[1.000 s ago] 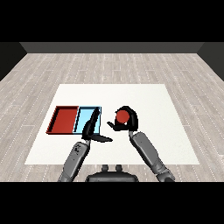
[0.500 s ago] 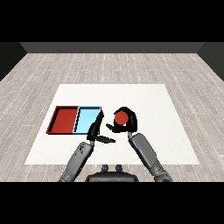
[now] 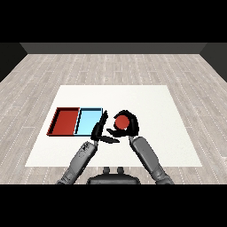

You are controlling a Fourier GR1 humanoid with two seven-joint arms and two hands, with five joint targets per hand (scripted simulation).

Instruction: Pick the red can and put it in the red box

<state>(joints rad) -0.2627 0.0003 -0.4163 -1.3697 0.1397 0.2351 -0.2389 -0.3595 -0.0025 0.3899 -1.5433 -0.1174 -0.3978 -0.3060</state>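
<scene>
The red can (image 3: 121,122) is off the table, with my right hand (image 3: 129,127) curled round it just right of the light blue tray (image 3: 89,121). The red tray (image 3: 64,121) lies left of the blue one, and nothing is inside it. My left hand (image 3: 100,128) stands with straight fingers over the blue tray's right edge, its thumb pointing toward the can. The two hands are close together, a small gap between them.
The two trays lie side by side on the left half of the white table (image 3: 146,104). Bare tabletop stretches behind the trays and out to the right of my right forearm (image 3: 148,157).
My right hand has carried the red can leftward, nearer the blue tray and my left hand. The left hand has moved right, toward the can.
</scene>
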